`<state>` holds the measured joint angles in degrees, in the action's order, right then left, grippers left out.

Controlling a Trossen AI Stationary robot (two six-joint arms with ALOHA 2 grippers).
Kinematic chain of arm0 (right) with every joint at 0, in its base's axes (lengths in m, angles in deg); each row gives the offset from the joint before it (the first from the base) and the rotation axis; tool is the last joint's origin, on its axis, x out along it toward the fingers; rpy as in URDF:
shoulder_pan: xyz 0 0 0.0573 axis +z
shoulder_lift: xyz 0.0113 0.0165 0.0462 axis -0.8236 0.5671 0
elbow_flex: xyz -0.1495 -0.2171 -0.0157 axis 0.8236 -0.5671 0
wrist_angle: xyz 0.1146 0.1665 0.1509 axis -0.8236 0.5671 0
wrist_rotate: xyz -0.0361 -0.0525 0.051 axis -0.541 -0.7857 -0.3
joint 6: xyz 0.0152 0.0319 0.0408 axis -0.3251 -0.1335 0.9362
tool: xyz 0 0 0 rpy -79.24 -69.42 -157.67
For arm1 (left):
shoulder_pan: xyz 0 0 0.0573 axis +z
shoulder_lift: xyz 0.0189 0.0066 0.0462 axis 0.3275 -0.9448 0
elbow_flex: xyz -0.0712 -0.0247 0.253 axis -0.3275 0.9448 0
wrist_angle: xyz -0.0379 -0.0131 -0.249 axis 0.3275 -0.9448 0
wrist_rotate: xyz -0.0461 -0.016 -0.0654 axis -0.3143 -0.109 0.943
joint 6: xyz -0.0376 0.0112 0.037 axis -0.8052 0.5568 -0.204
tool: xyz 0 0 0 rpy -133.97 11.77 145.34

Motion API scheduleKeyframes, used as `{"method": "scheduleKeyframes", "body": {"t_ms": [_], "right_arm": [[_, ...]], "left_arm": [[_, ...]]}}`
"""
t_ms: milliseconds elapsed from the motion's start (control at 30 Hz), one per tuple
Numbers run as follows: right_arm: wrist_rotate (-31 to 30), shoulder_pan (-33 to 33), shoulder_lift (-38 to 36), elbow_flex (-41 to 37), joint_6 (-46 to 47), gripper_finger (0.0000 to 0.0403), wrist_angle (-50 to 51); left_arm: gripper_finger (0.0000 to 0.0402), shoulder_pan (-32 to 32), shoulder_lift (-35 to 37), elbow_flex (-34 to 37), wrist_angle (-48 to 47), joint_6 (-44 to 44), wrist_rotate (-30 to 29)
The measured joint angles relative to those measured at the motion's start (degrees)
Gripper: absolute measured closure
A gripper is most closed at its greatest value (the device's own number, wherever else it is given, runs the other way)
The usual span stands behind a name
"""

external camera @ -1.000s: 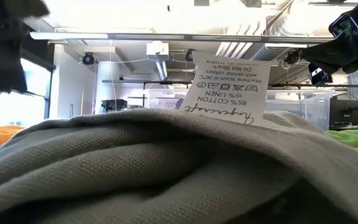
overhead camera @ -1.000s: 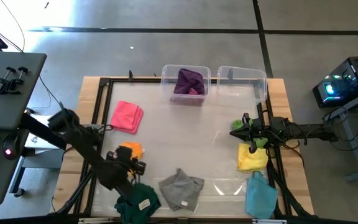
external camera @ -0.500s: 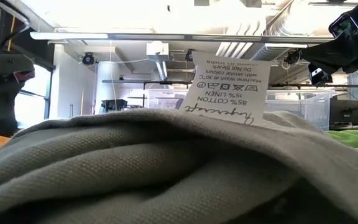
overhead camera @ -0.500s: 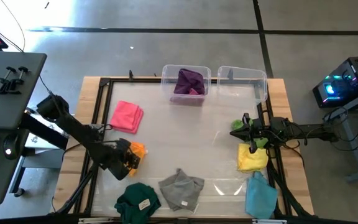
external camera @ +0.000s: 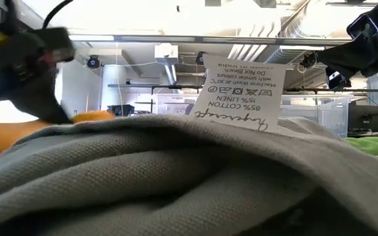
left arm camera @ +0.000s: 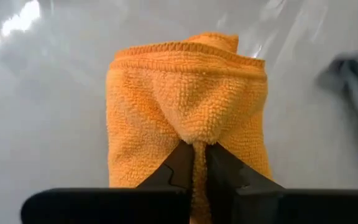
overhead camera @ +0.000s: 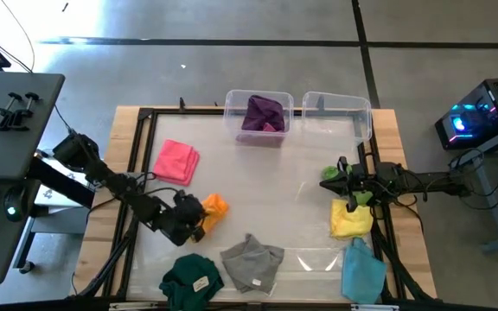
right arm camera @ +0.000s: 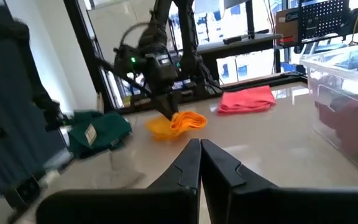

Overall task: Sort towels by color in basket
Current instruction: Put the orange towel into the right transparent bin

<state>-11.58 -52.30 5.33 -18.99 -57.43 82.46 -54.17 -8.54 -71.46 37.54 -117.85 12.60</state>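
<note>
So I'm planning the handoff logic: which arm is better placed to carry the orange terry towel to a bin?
Left. The left gripper is already shut on the orange terry towel, while the right gripper waits at the table's right side, above the light green towel.

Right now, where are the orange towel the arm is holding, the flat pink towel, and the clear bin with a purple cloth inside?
orange terry towel (overhead camera: 213, 207): high view, its bunched middle beside the left gripper.
flat pink towel (overhead camera: 176, 161): high view, centre of the fold.
clear plastic bin (overhead camera: 232, 105): high view, its left rim.
</note>
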Motion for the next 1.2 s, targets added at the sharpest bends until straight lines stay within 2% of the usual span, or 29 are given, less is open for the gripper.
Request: {"method": "scheduleKeyframes", "body": {"t_ms": [233, 400, 500, 600, 800, 867, 1000, 1100, 1200], "right_arm": [[-0.98, -0.11, 1.56, 0.0, 0.9, 0.04, -7.52], [1.18, -0.1, 8.86, -0.04, -0.9, 0.04, -15.11], [0.06, -0.08, 16.41, -0.04, -4.05, 0.0391, -20.29], [-3.42, -0.1, 25.19, -0.06, -4.86, 0.0361, -26.67], [-2.95, -0.1, 43.88, 0.01, -6.63, 0.0254, -47.4], [-2.7, -0.1, 50.13, 1.21, -7.81, 0.0219, -51.46], [0.13, -0.1, 63.65, 7.55, -12.01, 0.0171, -57.46], [4.14, -0.09, 74.14, 13.93, -16.41, 0.0161, -61.06], [5.04, -0.08, 82.97, 20.7, -18.39, 0.016, -64.99]], "left_arm": [[0.0398, 5.97, 0.02, -0.04, 16.29, 20.82, -3.8], [0.0398, 10.98, 0.07, -0.09, 28.52, 36.92, -3.32], [0.0399, 13.63, 0.07, -0.09, 34.03, 44.38, -1.53], [0.0399, 15.62, 0.07, -0.11, 39.19, 49.03, -1.18], [0.04, 17.21, 0.09, -0.11, 44.72, 54.97, -0.67], [0.04, 17.41, 0.09, -0.11, 44.89, 55.4, 0.17], [0.04, 17.42, -0.12, -0.11, 47.61, 55.48, 0.24], [0.04, 17.2, -1.18, -0.12, 51.12, 57.87, 0.39], [0.04, 16.41, -2.89, -0.18, 54.98, 61.21, 0.35]]}}
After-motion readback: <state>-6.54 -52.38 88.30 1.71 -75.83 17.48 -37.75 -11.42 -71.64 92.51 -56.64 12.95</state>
